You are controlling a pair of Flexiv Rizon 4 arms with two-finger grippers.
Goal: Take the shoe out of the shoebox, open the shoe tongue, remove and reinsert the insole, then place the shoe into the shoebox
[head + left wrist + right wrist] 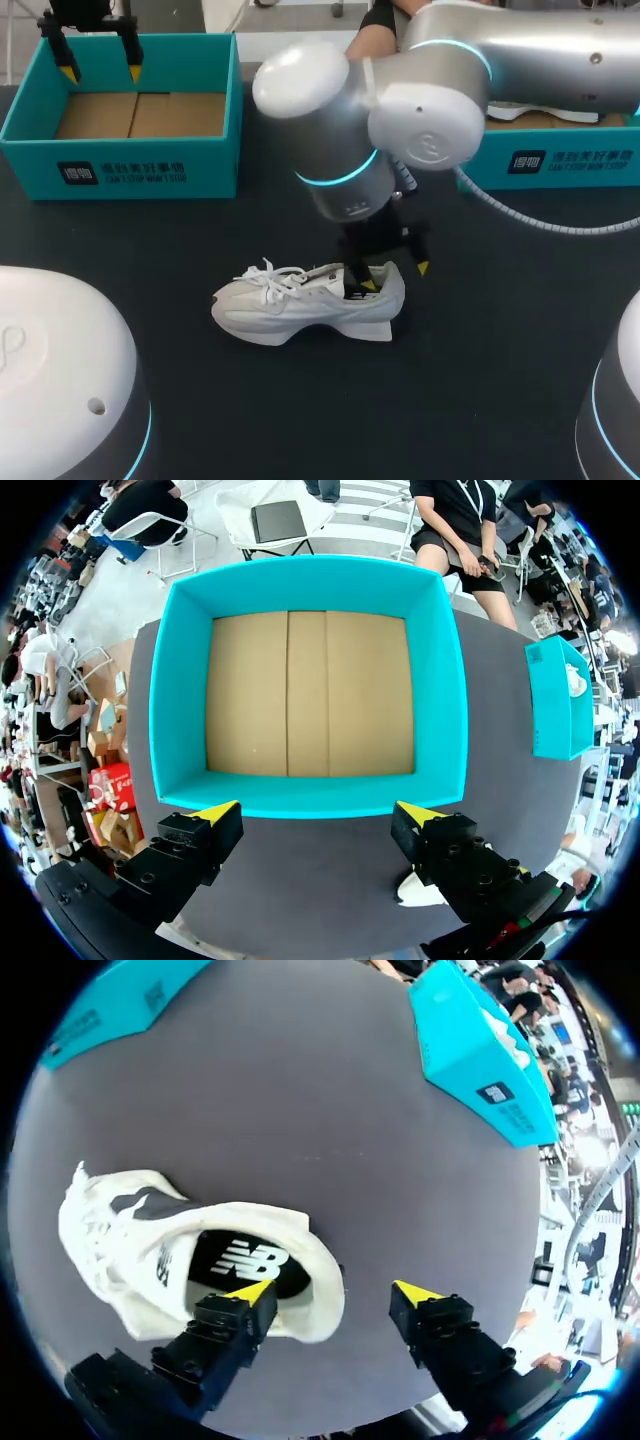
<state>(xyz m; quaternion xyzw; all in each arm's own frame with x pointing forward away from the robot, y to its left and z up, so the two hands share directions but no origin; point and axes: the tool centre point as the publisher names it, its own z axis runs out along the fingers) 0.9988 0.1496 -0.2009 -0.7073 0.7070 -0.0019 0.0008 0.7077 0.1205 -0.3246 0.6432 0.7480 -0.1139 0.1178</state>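
Shoe [300, 305] white, black insole [240, 1260], laces [272, 276] loose; right tool [335, 1293] spread at heel.

Right arm [340, 150] overhangs the shoe [290, 300]; shoebox [120, 165] stands open-topped.

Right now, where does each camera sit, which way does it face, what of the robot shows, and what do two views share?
Head: above and behind the robot, facing down on the table; left gripper and right gripper show.
Left wrist: on the left arm, facing down into the empty box; left gripper shows, open.
Right wrist: on the right arm, facing down on the shoe; right gripper shows, open, astride the heel.
Shared: head and right wrist both show the shoe.
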